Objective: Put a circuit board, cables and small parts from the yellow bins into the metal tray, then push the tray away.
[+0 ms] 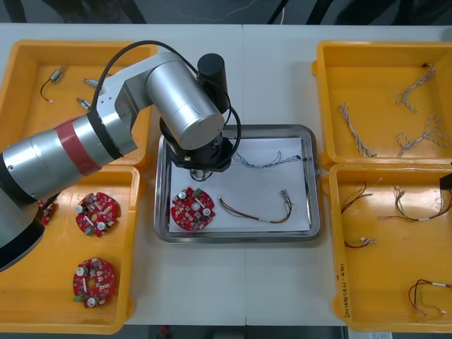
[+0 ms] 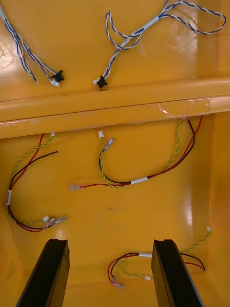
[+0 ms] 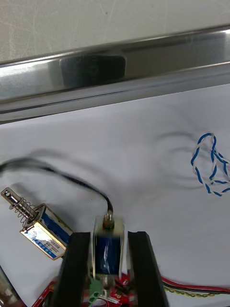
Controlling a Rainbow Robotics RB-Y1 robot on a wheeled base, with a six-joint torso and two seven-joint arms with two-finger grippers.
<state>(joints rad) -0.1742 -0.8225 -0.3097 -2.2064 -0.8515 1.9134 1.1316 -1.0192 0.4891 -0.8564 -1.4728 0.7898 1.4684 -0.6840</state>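
light table (image 1: 240,282), metal tray (image 1: 311,232) at its middle between yellow bins (image 1: 28,113). left gripper (image 3: 109,235) releases a small metal part (image 3: 109,249) over the tray's white lining (image 3: 120,144) near the rim, bare lining ahead. right gripper (image 2: 110,244) hovers, spread apart, over cables (image 2: 143,180) in a right-side bin.

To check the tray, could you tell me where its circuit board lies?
In the front view the circuit board lies in the near left corner of the metal tray, left of the red and yellow cable.
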